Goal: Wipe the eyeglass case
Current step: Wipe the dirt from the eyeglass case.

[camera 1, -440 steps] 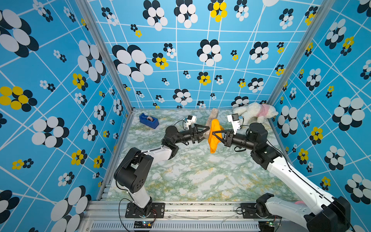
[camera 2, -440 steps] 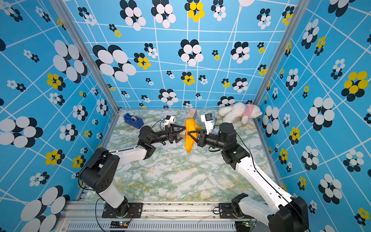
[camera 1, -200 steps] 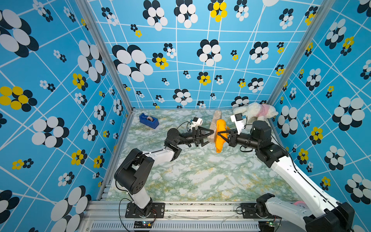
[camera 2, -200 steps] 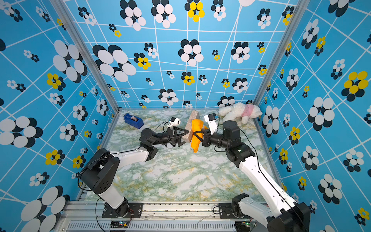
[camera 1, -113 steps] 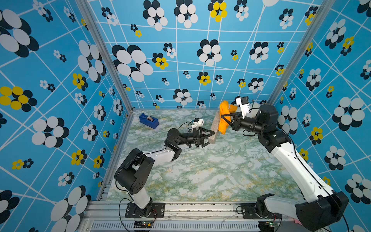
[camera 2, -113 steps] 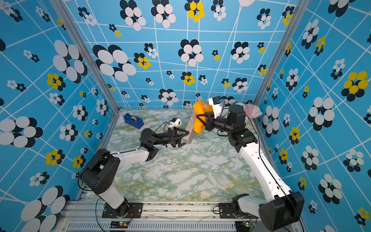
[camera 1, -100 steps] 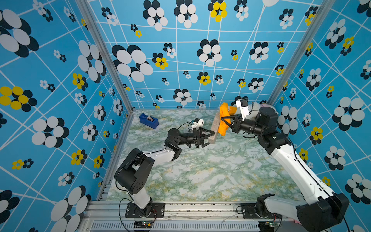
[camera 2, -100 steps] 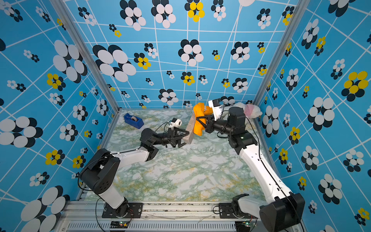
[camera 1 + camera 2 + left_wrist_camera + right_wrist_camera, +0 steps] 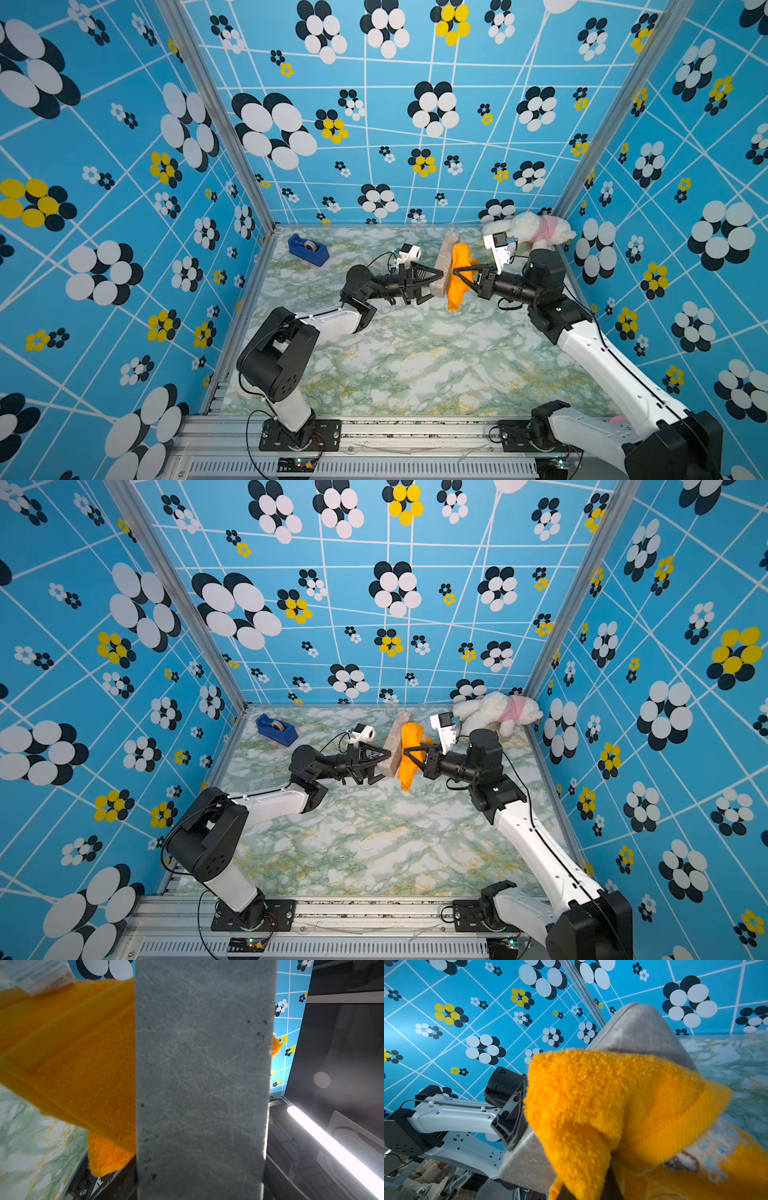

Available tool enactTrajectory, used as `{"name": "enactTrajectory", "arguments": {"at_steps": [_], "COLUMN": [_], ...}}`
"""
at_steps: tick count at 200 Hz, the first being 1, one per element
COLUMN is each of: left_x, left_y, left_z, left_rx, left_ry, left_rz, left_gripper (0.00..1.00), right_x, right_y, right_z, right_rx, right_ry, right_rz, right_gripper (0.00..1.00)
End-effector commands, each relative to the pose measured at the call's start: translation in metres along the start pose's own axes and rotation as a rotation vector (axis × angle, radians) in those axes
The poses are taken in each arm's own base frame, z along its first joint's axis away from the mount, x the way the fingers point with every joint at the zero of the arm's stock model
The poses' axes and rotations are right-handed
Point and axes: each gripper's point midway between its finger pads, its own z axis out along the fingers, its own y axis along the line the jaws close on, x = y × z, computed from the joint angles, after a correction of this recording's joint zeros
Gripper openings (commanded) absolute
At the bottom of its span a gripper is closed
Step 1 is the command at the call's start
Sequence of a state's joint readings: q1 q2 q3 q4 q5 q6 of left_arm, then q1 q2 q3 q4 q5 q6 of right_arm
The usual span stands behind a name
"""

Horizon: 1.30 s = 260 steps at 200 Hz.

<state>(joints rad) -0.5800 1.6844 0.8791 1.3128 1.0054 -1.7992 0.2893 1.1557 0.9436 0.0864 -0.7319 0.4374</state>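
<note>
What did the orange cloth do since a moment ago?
The right gripper, shut on the orange cloth, swept it up to the far end of the eyeglass case and then back down to its middle. The left gripper kept hold of the case. The tape dispenser and plush toy stayed put.
</note>
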Motion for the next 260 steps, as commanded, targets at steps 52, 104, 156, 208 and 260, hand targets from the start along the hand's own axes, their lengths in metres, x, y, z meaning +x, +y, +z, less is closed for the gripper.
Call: {"name": "enactTrajectory", "arguments": {"at_steps": [52,104,156,208,260], "left_x": [0.027,0.021,0.013,0.006,-0.001], "left_y": [-0.046,-0.045,-0.044,-0.04,-0.036], "left_z": [0.004,0.004,0.007,0.006,0.004], "left_rx": [0.079,0.076,0.081,0.083,0.085], "left_ry": [0.094,0.087,0.068,0.028,-0.013], "left_rz": [0.162,0.159,0.151,0.137,0.126], "left_gripper": [0.0,0.0,0.0,0.0,0.0], "right_x": [-0.072,-0.029,0.022,0.031,-0.008], "right_y": [0.001,0.019,0.074,0.068,0.055], "right_z": [0.007,-0.007,-0.005,0.007,0.003], "right_rx": [-0.026,-0.114,-0.222,-0.168,-0.095], "right_ry": [-0.072,0.008,0.102,0.107,0.033], "right_rz": [-0.142,-0.068,-0.032,-0.071,-0.104], "right_gripper": [0.0,0.0,0.0,0.0,0.0]}}
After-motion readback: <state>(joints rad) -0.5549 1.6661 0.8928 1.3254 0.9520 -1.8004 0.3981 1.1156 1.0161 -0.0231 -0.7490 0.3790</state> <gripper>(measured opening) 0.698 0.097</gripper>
